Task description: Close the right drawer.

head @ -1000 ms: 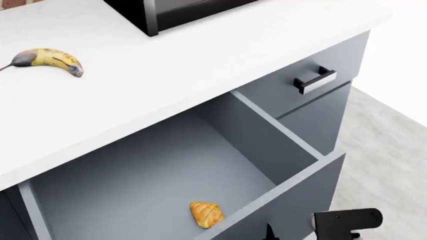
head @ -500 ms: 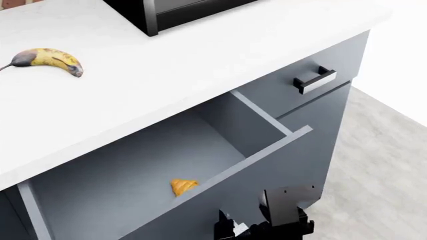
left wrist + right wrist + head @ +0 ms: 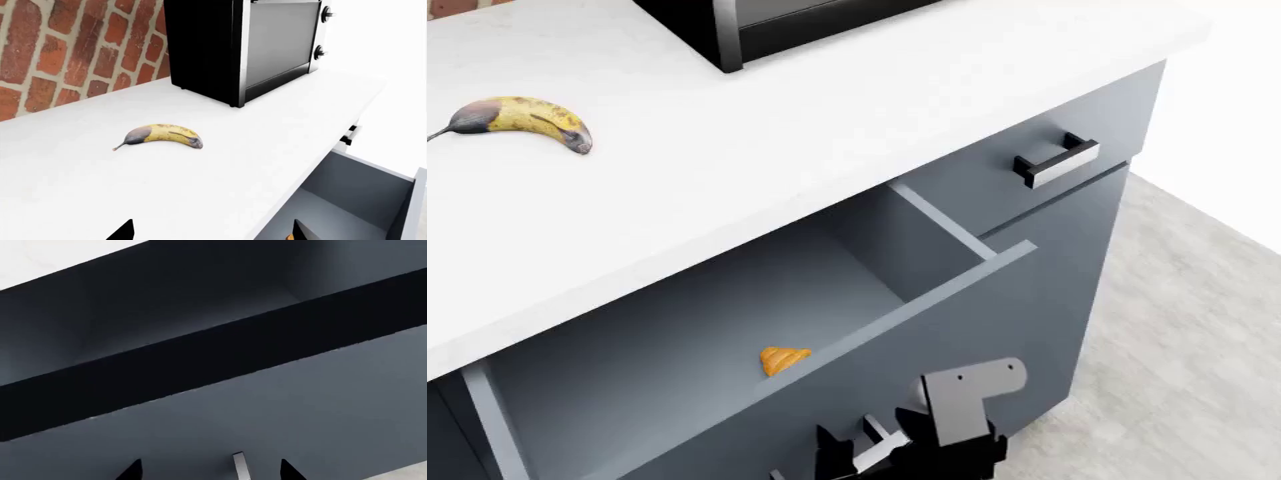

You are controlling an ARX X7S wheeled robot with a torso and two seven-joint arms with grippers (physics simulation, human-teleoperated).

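1. Our right gripper point(image 3: 888, 445) sits against the flat front of the wide slate blue-grey drawer point(image 3: 868, 390), jaws apart, gripping nothing.
2. The drawer's long front runs crosswise, directly ahead of these jaws; it stands half-open under the white desk point(image 3: 761, 170).
3. Our left gripper point(image 3: 210, 232) hovers over the desk, jaws spread, farther away.

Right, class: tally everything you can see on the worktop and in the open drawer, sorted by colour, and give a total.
Yellow: 1, the banana
Black: 1, the oven
Orange: 1, the scrap in the open drawer
Total: 3
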